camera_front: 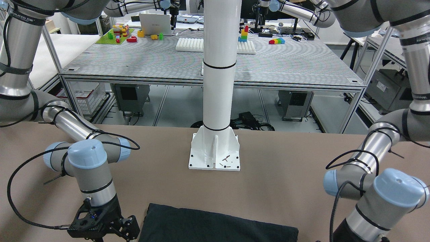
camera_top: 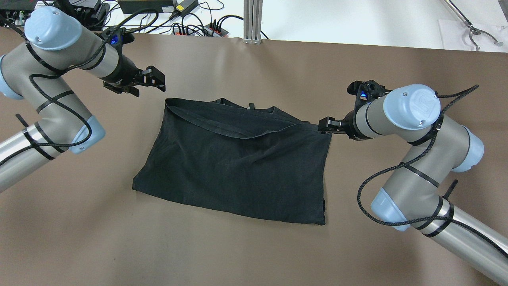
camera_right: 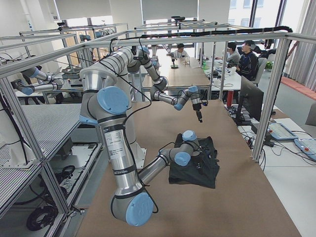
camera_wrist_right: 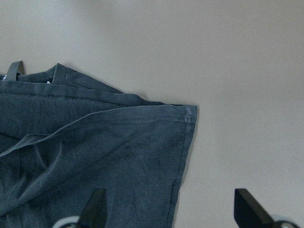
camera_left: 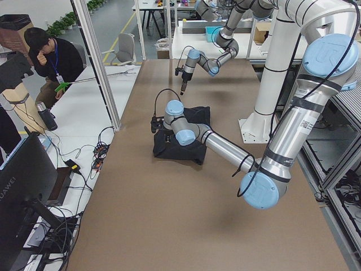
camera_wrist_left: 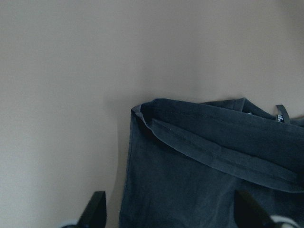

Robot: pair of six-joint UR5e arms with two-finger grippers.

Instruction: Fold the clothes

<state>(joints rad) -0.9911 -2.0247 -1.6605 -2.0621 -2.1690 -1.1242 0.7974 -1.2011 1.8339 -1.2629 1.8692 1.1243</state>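
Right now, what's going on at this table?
Two arms are working on a black garment that lies partly folded on the table. The left gripper is open just off the garment's far left corner. The right gripper is open at its far right corner. Neither has hold of the cloth.

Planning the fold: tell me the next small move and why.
Probably bring the left claw down to the far left corner of the shirt: it hangs open, apart from it, while the right claw, also open, sits at its corner.
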